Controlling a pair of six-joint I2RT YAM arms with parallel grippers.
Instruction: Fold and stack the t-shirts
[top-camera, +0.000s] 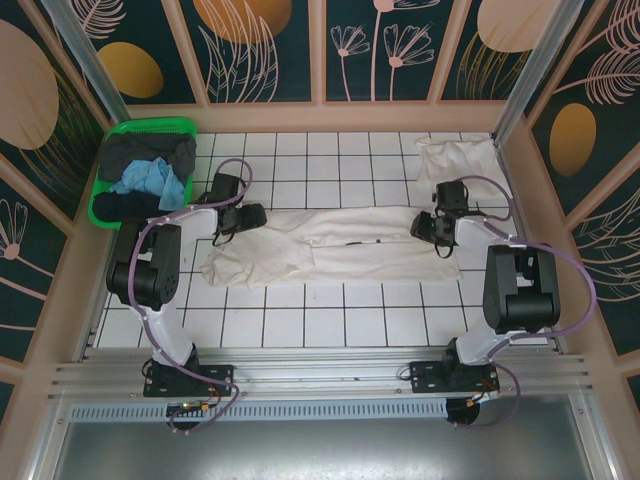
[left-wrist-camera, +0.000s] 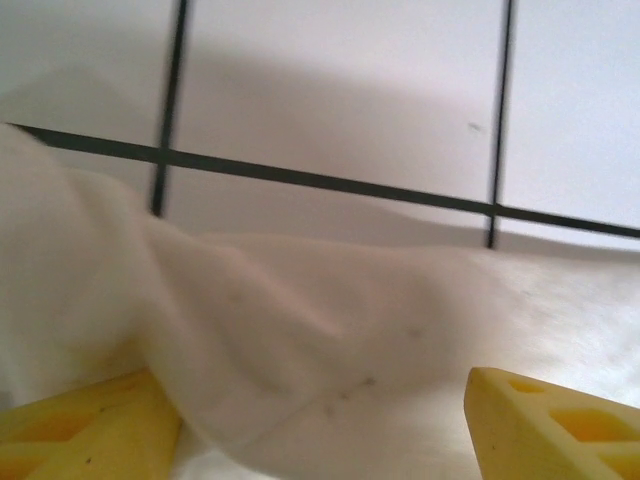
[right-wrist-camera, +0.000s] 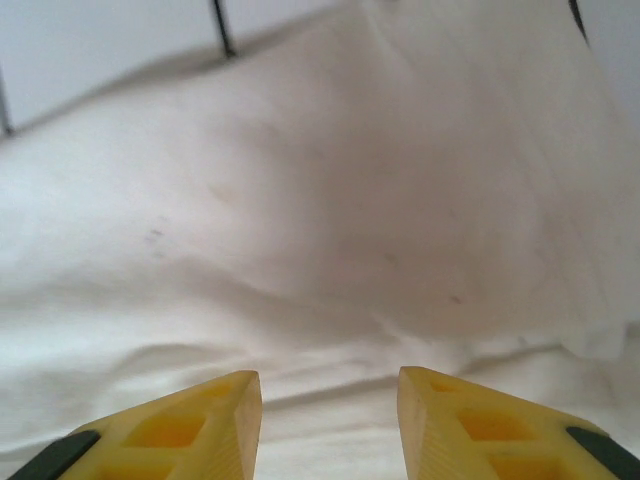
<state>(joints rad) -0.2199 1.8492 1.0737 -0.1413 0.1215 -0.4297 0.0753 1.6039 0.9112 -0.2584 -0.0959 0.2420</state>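
The white t-shirt (top-camera: 340, 245) lies stretched across the middle of the tabletop (top-camera: 330, 320), the left hand (top-camera: 248, 216) spread wide at its left end, the right hand (top-camera: 428, 227) half spread at its right; both should pinch matching edges evenly.

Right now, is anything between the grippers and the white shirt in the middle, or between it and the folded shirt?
Nothing visible. The left gripper and right gripper sit over the ends of the shirt, cloth directly under them. Bare tiles lie between it and the folded shirt at the far right.
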